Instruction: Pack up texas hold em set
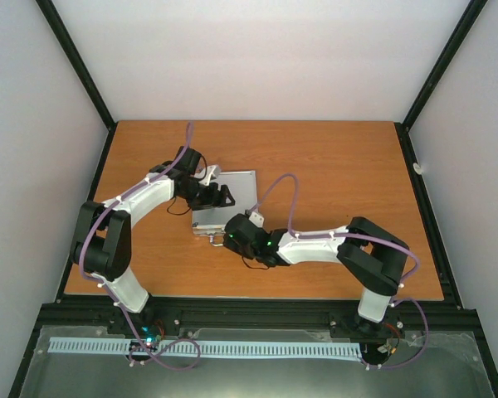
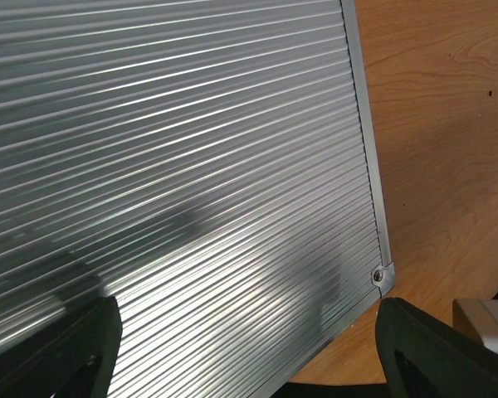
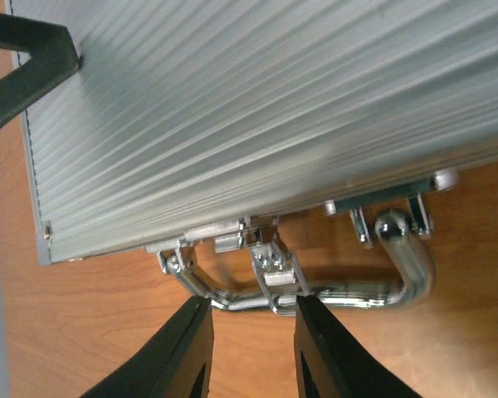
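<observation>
The silver aluminium case (image 1: pixel 239 186) lies shut on the wooden table, and its ribbed lid fills the left wrist view (image 2: pixel 191 166). Chips, card box, dice and discs are hidden. My left gripper (image 1: pixel 218 197) is open over the lid, with its fingers (image 2: pixel 58 348) spread wide. One of its fingers (image 3: pixel 25 58) shows against the lid's far corner in the right wrist view. My right gripper (image 1: pixel 230 235) is open at the case's front edge (image 3: pixel 274 108). Its fingertips (image 3: pixel 191 332) sit on either side of a hanging chrome latch (image 3: pixel 278 269) and just short of the chrome handle (image 3: pixel 398 274).
The wooden table (image 1: pixel 340 166) has a black frame rail along its edges. White walls stand on three sides. A purple cable loops above the right arm (image 1: pixel 286 186). Bare wood shows to the right of the case's corner (image 2: pixel 440 124).
</observation>
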